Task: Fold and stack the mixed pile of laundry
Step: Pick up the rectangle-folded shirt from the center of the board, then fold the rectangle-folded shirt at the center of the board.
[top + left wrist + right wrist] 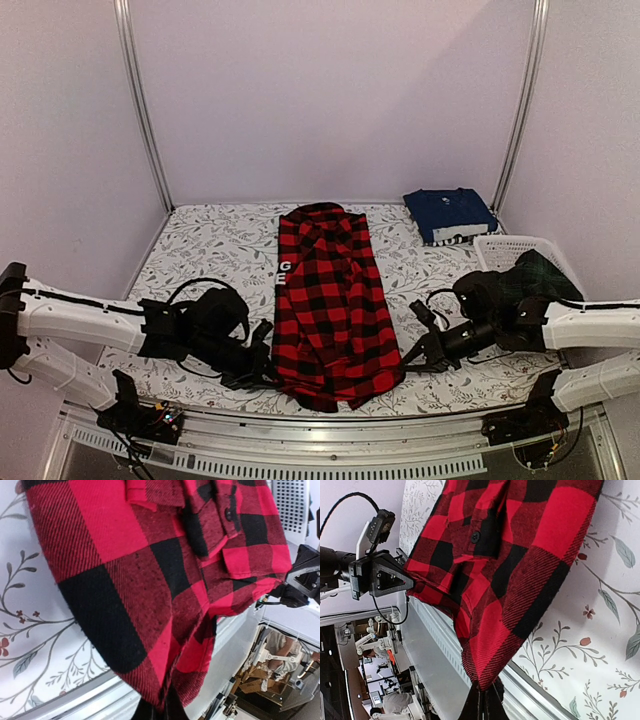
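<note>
The red-and-black checked flannel shirt (328, 300) lies lengthwise down the middle of the table, folded narrow. My left gripper (268, 376) is shut on its near left hem corner; the cloth (150, 580) runs into the closed fingers (160, 711). My right gripper (408, 358) is shut on the near right hem corner; the cloth (520, 580) is pinched at my fingertips (482, 705). A navy blue folded garment (448, 213) lies at the back right. A dark green-navy plaid garment (535, 272) lies in the basket.
A white lattice basket (510, 248) stands at the right edge behind my right arm. The floral table cloth (220, 245) covers the table. The metal front rail (330, 425) runs just below the shirt's hem. Frame posts stand at the back corners.
</note>
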Action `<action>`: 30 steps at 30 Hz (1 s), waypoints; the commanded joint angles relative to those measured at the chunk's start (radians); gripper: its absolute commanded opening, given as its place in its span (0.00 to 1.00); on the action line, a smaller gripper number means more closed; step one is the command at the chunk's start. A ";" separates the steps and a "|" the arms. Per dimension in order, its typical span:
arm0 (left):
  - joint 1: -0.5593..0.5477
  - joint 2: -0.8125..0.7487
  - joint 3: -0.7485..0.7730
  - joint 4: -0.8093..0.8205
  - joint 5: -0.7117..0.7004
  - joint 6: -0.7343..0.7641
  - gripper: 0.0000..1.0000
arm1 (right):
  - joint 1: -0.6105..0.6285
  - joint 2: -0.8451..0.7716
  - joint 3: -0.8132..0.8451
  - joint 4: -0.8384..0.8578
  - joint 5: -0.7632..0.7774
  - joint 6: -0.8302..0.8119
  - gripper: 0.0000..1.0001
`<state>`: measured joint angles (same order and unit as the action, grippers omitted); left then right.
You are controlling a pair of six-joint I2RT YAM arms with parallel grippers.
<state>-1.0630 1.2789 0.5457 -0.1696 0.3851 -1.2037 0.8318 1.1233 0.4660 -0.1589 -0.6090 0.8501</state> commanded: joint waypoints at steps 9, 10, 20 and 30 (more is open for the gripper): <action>0.307 0.153 0.227 -0.054 0.104 0.195 0.00 | -0.191 0.280 0.358 -0.007 -0.041 -0.165 0.00; 0.337 0.183 0.255 -0.054 0.130 0.223 0.00 | -0.209 0.323 0.398 -0.013 -0.053 -0.178 0.00; 0.569 0.520 0.630 -0.179 0.231 0.406 0.00 | -0.392 0.680 0.765 -0.072 -0.152 -0.306 0.00; 0.674 0.736 0.820 -0.184 0.277 0.453 0.00 | -0.437 1.005 1.050 -0.081 -0.237 -0.324 0.00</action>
<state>-0.4095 1.9533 1.2861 -0.3363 0.6243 -0.7933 0.3992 2.0415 1.4334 -0.2241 -0.7933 0.5484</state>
